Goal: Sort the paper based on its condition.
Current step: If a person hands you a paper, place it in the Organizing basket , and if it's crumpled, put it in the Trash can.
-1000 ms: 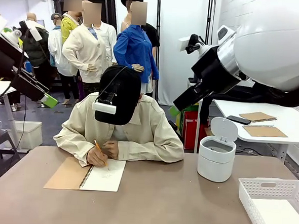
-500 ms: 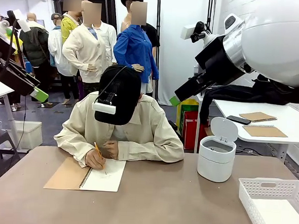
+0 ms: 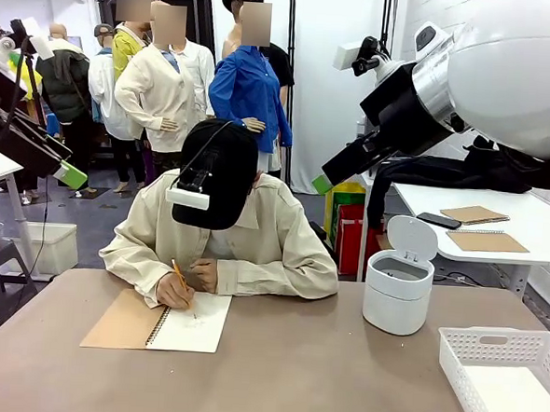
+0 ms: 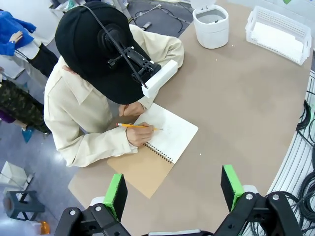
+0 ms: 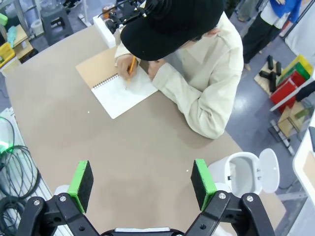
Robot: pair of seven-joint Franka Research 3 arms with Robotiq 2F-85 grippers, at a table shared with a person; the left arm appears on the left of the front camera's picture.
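Left fingers (image 4: pixel 116 194) spread wide and empty high above the table (image 4: pixel 236 108), right fingers (image 5: pixel 203 182) equally wide apart, holding nothing, paper (image 4: pixel 173 129) a white page in the open notebook (image 4: pixel 142 169), person's hand (image 4: pixel 136 138) writing on it with a pencil (image 4: pixel 139 127).

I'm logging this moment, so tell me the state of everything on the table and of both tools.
Left tool: open, empty, above the table.
Right tool: open, empty, above the table.
Notebook: open, cover folded back, being written in.
Pencil: held in the person's hand, tip on the page.
Bin: lid flipped up.
Paper: lying flat inside the basket.
Basket: upright.
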